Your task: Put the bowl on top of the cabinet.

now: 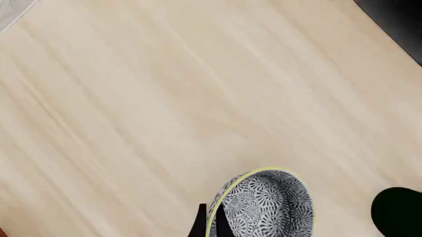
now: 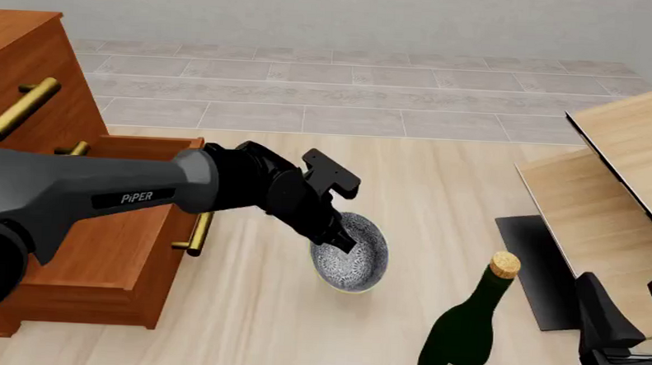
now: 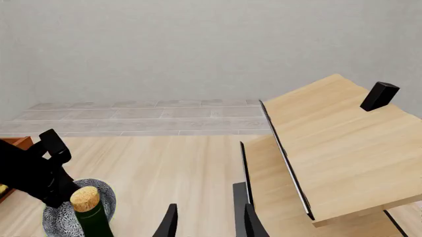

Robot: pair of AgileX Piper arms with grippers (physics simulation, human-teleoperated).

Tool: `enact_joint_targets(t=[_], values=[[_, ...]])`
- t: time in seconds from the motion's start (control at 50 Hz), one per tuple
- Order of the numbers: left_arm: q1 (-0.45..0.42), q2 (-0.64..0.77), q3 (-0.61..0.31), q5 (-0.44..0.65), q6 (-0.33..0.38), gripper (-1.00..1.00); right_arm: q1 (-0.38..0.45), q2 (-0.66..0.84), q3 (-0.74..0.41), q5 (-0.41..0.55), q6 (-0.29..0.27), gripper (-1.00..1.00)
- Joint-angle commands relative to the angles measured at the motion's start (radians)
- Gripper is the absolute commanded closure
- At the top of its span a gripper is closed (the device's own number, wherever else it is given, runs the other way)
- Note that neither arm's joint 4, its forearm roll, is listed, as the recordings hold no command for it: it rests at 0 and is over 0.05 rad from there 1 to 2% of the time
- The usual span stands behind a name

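The bowl (image 2: 356, 256), grey-white speckled with a thin pale rim, hangs tilted just above the table's middle, to the right of the cabinet (image 2: 51, 195). My left gripper (image 2: 330, 230) is shut on the bowl's far-left rim. In the left wrist view two dark fingers (image 1: 197, 226) pinch the rim of the bowl (image 1: 267, 205), one inside and one outside. The right gripper (image 2: 629, 299) stands open and empty at the near right corner. From the right wrist, the bowl (image 3: 58, 219) shows behind the bottle, and that gripper (image 3: 207, 219) holds nothing.
A dark green corked wine bottle (image 2: 468, 337) stands near the front, right of the bowl. Pale light-wood boards (image 2: 624, 162) with a black base slant at the right. One cabinet drawer (image 2: 137, 224) is pulled out, its brass handle facing the bowl.
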Motion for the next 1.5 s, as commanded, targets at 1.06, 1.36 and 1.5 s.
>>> enact_joint_targets(t=[1.06, 1.36, 1.5], values=[[0.158, -0.326, -0.497, 0.451, -0.104, 1.0, 0.002, -0.063, 0.0, 0.058, 0.0, -1.0], [0.27, -0.372, -0.608, 0.513, -0.134, 1.0, -0.005, -0.033, 0.0, 0.027, 0.021, -1.0], [0.337, -0.403, -0.64, 0.537, -0.177, 1.0, -0.005, -0.036, 0.0, 0.031, 0.026, -1.0]])
